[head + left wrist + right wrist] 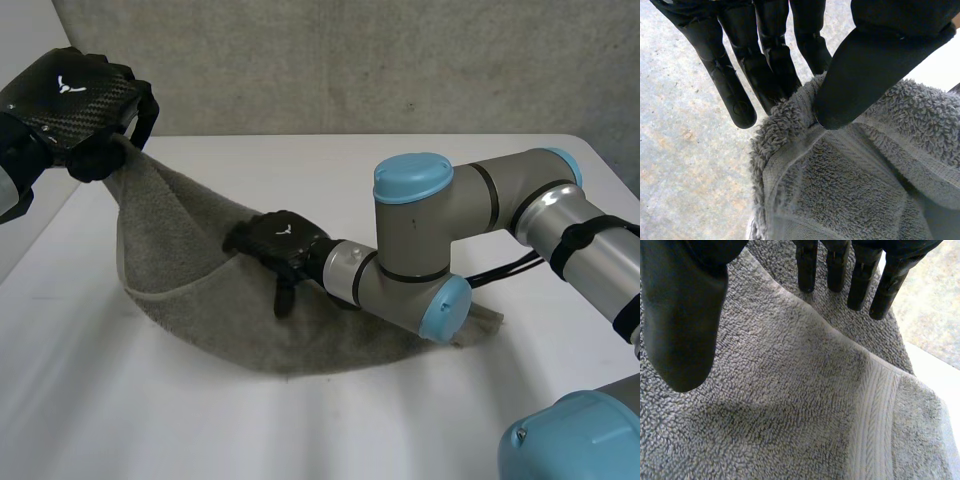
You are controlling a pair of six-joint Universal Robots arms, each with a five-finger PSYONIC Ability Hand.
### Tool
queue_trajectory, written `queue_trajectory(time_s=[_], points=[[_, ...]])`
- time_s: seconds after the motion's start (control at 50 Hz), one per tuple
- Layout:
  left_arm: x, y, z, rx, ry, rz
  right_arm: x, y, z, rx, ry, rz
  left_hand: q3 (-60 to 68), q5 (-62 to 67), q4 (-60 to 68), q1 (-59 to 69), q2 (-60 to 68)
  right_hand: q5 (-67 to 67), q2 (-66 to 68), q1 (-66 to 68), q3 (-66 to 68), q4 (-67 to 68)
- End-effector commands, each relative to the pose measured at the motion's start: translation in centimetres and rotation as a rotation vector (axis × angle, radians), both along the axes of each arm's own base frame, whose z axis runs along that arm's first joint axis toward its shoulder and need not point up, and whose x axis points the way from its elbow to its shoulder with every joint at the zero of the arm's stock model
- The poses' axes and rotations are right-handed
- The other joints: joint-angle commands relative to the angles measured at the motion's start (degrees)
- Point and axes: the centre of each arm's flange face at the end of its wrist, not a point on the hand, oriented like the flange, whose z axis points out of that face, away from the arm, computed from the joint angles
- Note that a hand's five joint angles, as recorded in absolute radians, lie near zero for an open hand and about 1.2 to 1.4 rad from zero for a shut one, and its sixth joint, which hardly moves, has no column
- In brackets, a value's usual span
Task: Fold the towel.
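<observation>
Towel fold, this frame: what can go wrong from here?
1. Left hand pinches only the tip of the towel at its raised corner; it may slip out.
2. Right hand sits open on the towel's middle and its arm crosses over the other end, so a pull could drag or bunch the cloth.

Count: one towel [185, 240], grey, single piece, toward left side of bench [300, 425]. One bench, white. Two hands, both mine, black: one left hand [75, 100], one right hand [280, 243].
</observation>
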Motion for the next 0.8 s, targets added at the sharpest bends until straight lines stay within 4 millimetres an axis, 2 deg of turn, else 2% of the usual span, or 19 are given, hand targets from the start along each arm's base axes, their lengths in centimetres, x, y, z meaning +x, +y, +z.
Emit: queue_trajectory(time_s=[0.02, 0.16, 0.28, 0.32, 0.34, 0.36, 0.38, 0.4, 0.42, 0.52, 0.58, 0.62, 0.66, 0.68, 0.72, 0.74, 0.76, 0.78, 0.8], points=[[0.1, -0.3, -0.1, 0.0, -0.002, 0.003, 0.2, 0.4, -0.2, 0.009, -0.004, 0.032, 10.3, 11.2, 10.2, 11.8, 10.3, 32.1, 31.8, 32.1, 32.0, 31.7], [0.5, -0.8, -0.4, 0.011, -0.002, 0.018, 0.1, 0.6, -0.8, 0.031, 0.012, 0.041, 10.3, 11.2, 10.2, 11.8, 10.3, 54.0, 53.8, 54.0, 54.0, 53.7], [0.6, -0.9, -0.5, 0.012, -0.002, 0.03, 0.1, 0.7, -0.8, 0.034, 0.006, 0.058, 10.3, 11.2, 10.2, 11.8, 10.3, 52.7, 52.5, 52.7, 52.6, 52.4], [0.6, -0.9, -0.5, 0.015, -0.001, 0.032, 0.1, 0.7, -0.4, 0.029, 0.001, 0.058, 10.3, 11.2, 10.2, 11.8, 10.3, 38.8, 38.6, 38.8, 38.8, 38.5], [0.6, -0.9, -0.5, 0.015, -0.001, 0.032, 0.1, 0.7, -0.4, 0.029, 0.001, 0.058, 10.3, 11.2, 10.2, 11.8, 10.3, 38.7, 38.5, 38.7, 38.7, 38.4], [0.6, -1.0, -0.5, 0.015, -0.001, 0.033, 0.1, 0.7, -0.3, 0.028, 0.0, 0.058, 10.3, 11.2, 10.2, 11.8, 10.3, 40.1, 39.8, 40.1, 40.0, 39.7], [0.6, -0.9, -0.5, 0.015, -0.001, 0.032, 0.1, 0.7, -0.1, 0.025, -0.004, 0.059, 10.3, 11.2, 10.2, 11.8, 10.3, 49.2, 49.0, 49.2, 49.2, 48.9], [0.6, -0.9, -0.5, 0.015, -0.001, 0.032, 0.1, 0.7, -0.1, 0.025, -0.004, 0.059, 10.3, 11.2, 10.2, 11.8, 10.3, 49.3, 49.1, 49.3, 49.3, 49.0], [0.6, -1.0, -0.5, 0.015, -0.001, 0.033, 0.1, 0.8, 0.2, 0.022, -0.007, 0.059, 10.3, 11.2, 10.2, 11.8, 10.3, 63.5, 63.3, 63.5, 63.4, 63.1], [0.6, -1.0, -0.5, 0.013, -0.001, 0.033, -0.1, 1.0, 0.2, 0.033, 0.002, 0.064, 10.3, 11.2, 10.2, 11.8, 10.3, 64.9, 64.7, 64.9, 64.9, 64.6], [0.6, -1.0, -0.5, 0.013, -0.001, 0.033, -0.4, 0.9, 1.1, 0.023, -0.007, 0.061, 10.3, 11.2, 10.2, 11.8, 10.3, 64.9, 64.7, 64.9, 64.9, 64.6], [0.6, -1.2, -0.6, 0.018, -0.001, 0.038, -0.6, 0.5, 2.0, 0.006, -0.018, 0.047, 10.3, 11.2, 10.2, 11.8, 10.3, 64.9, 64.7, 64.9, 64.9, 64.6], [0.9, -1.7, -0.7, 0.019, 0.0, 0.07, -1.8, -1.0, 4.9, -0.046, -0.055, -0.001, 10.3, 11.2, 10.2, 11.8, 10.3, 64.9, 64.7, 64.9, 64.9, 64.6], [0.9, -1.7, -0.7, 0.019, 0.0, 0.07, -1.8, -1.0, 4.9, -0.046, -0.055, -0.001, 10.3, 11.2, 10.2, 11.8, 10.3, 64.9, 64.7, 64.9, 64.9, 64.6], [1.2, -2.1, -0.4, 0.012, 0.001, 0.113, -3.9, -3.1, 9.0, -0.121, -0.103, -0.076, 10.3, 11.2, 10.2, 11.8, 10.3, 64.9, 64.7, 64.9, 64.9, 64.6], [1.2, -2.1, -0.4, 0.012, 0.001, 0.113, -3.9, -3.1, 9.0, -0.121, -0.103, -0.077, 10.3, 11.2, 10.2, 11.8, 10.3, 64.9, 64.7, 64.9, 64.9, 64.6], [1.4, -2.3, -0.2, 0.007, 0.003, 0.134, -5.1, -4.0, 11.2, -0.165, -0.127, -0.122, 10.3, 11.2, 10.2, 11.8, 10.3, 64.9, 64.7, 64.9, 64.9, 64.6], [1.4, -2.3, -0.2, 0.006, 0.003, 0.135, -5.2, -4.0, 11.2, -0.165, -0.127, -0.122, 10.3, 11.2, 10.2, 11.8, 10.3, 64.9, 64.7, 64.9, 64.9, 64.6], [1.5, -2.4, 0.0, 0.0, 0.004, 0.154, -6.4, -4.7, 13.4, -0.207, -0.149, -0.165, 10.3, 11.2, 10.2, 11.8, 10.3, 64.9, 64.7, 64.9, 64.9, 64.6]])
